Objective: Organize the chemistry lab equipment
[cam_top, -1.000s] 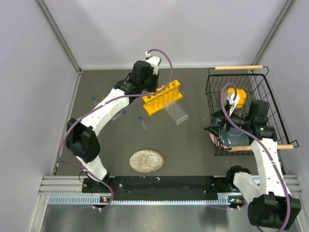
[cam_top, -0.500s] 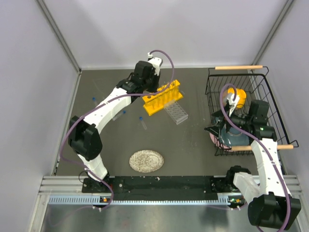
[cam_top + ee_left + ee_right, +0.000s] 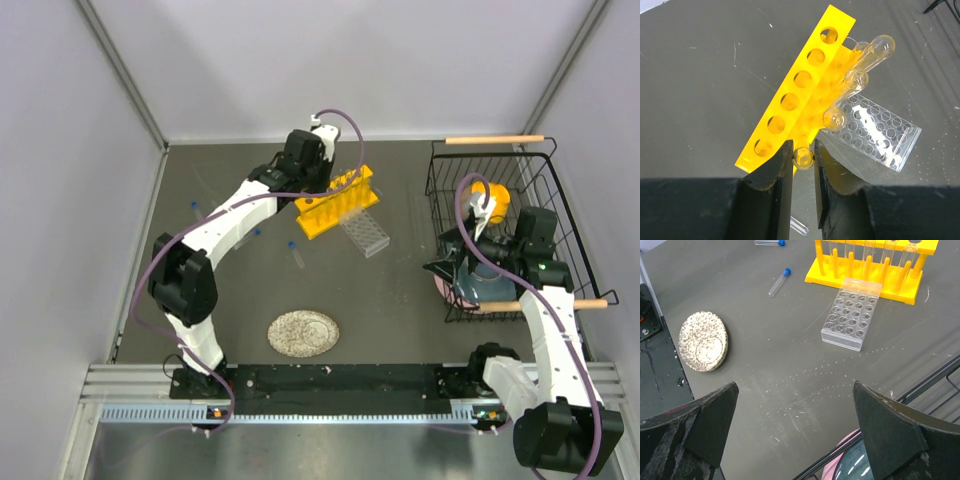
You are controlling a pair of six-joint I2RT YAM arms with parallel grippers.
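**Ana:** The grey desk [image 3: 400, 300] has plain white walls around it. How far along is the tidying?

**Ben:** Part way, I think. Four glass tubes [image 3: 857, 78] stand in the yellow rack [image 3: 790, 102]. The left pincer [image 3: 803, 150] is clamped on a fifth tube [image 3: 803, 158] at the rack's end.

**Ana:** What is left?

**Ben:** Blue-capped vials [image 3: 779, 281] lie loose on the desk. The small clear rack [image 3: 851, 312] beside the yellow one holds nothing. The right pincer [image 3: 799, 427] hangs wide apart over the basket [image 3: 434, 175], holding nothing.

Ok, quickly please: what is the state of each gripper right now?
Left gripper: closed on a thin glass tube.
Right gripper: open, holding nothing.
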